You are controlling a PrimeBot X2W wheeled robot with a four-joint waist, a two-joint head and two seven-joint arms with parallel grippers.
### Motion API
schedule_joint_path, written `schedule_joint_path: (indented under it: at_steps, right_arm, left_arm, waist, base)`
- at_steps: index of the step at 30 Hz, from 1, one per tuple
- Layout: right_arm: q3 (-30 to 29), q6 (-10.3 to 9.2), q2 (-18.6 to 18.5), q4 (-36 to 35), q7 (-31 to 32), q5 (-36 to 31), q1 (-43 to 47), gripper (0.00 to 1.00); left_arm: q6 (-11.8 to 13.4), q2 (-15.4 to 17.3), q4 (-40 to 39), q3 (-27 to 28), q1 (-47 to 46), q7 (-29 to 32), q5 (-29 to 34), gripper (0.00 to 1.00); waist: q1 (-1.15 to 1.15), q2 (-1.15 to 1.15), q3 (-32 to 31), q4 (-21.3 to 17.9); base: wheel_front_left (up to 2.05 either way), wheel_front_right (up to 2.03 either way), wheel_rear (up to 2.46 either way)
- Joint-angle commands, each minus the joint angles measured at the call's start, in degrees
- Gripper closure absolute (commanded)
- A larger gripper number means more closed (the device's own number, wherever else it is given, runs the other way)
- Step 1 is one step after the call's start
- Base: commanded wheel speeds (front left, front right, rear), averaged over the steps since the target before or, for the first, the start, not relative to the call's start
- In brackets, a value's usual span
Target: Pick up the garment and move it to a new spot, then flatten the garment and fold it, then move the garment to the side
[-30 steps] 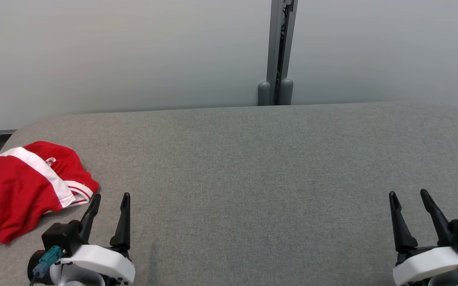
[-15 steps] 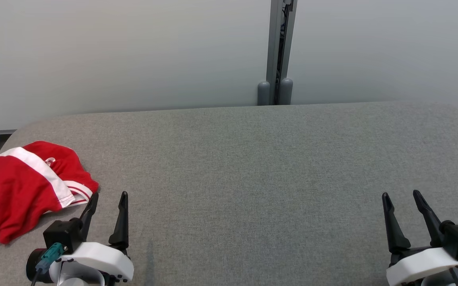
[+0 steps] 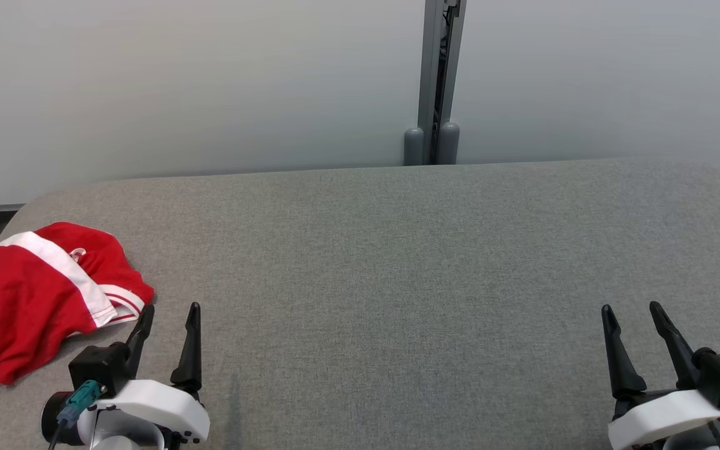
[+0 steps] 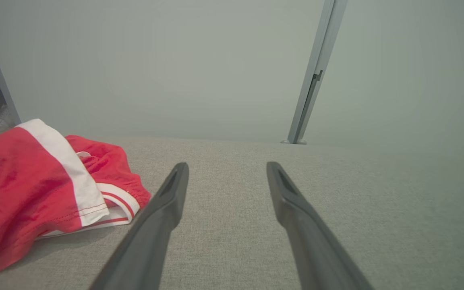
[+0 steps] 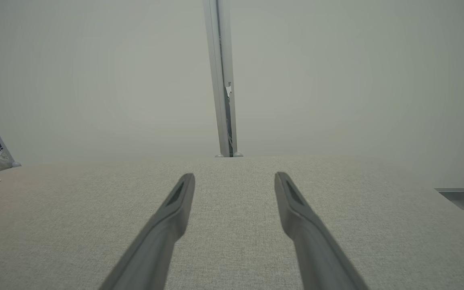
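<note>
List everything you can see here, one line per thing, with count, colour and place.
garment: one, red with white stripes, crumpled at the table's left end
table: one, grey fabric top, spanning the head view
wall: two pale grey panels, behind the table
post: one, grey metal, upright between the panels at the table's far edge
left tool: one, dark fingers on a white wrist, lower left, open and holding nothing, just right of the garment
right tool: one, dark fingers on a white wrist, lower right, open and holding nothing, over bare table
</note>
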Motion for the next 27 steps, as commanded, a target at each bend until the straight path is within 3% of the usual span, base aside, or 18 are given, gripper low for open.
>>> schedule_joint_path:
  at_steps: [1, 17, 27]
  right_arm:
    - [0.2, 0.13, -0.5, 0.2, -0.3, -0.3, -0.7, 0.0]
    - [-0.6, 0.13, -0.2, 0.8, -0.3, -2.1, -0.1, 0.0]
    - [-0.6, 0.13, -0.2, -1.2, -0.3, -2.9, 0.2, 0.0]
  left_arm:
    - [-0.2, 0.4, 0.2, 0.3, -0.4, 0.0, 0.3, 0.0]
    - [0.1, 0.6, 1.3, -0.2, -0.8, 0.0, 1.1, 0.0]
    - [0.5, 1.5, 1.2, 0.8, -1.5, 0.0, 0.9, 0.0]
  waist:
    - [0.0, 0.0, 0.0, -0.1]
    - [0.0, 0.0, 0.1, 0.8]
    - [0.0, 0.0, 0.4, 8.8]
  base:
    - [0.0, 0.0, 0.0]
    - [0.0, 0.0, 0.0]
    - [0.0, 0.0, 0.0]
